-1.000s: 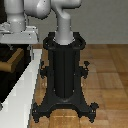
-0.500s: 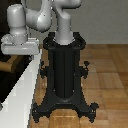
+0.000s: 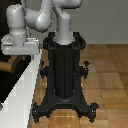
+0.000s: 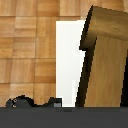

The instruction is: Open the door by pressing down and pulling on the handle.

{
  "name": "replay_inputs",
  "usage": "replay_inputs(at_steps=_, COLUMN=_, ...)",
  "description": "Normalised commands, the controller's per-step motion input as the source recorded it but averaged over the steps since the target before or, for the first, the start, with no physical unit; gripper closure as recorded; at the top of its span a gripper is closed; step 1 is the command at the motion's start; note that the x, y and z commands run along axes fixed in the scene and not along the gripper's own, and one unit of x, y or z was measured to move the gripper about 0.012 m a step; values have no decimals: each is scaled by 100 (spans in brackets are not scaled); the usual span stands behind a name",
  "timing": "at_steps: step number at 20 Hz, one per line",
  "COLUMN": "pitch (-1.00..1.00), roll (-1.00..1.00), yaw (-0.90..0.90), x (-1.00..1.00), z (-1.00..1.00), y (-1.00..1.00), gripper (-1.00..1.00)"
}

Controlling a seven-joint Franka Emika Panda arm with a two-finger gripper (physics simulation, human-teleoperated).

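Note:
The dark door (image 3: 10,80) lies at the exterior view's left inside its white frame (image 3: 22,97). My white-grey gripper (image 3: 20,48) hangs just above the door's edge, and its fingers are hidden behind the hand. The tan wooden handle (image 4: 105,60) fills much of the wrist view, very close to the camera, beside the white frame (image 4: 67,60). In the exterior view the hand mostly hides the handle. I cannot tell whether the fingers are around the handle or whether they are open or shut.
The black robot pedestal (image 3: 65,75) stands in the middle on a wooden floor (image 3: 110,75), right next to the frame. One of its feet shows in the wrist view (image 4: 30,102).
The gripper came down from the top of the exterior view to just above the door's edge. It has barely moved in the last half second.

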Motion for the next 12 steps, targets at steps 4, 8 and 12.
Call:
replay_inputs(at_steps=4, pitch=-8, roll=0, yaw=0, x=0, z=-50, y=0, gripper=100)
replay_inputs(at_steps=8, pitch=-11, roll=0, yaw=0, x=0, z=-25, y=0, gripper=100)
replay_inputs(at_steps=12, pitch=-11, roll=0, yaw=0, x=0, z=-50, y=0, gripper=100)
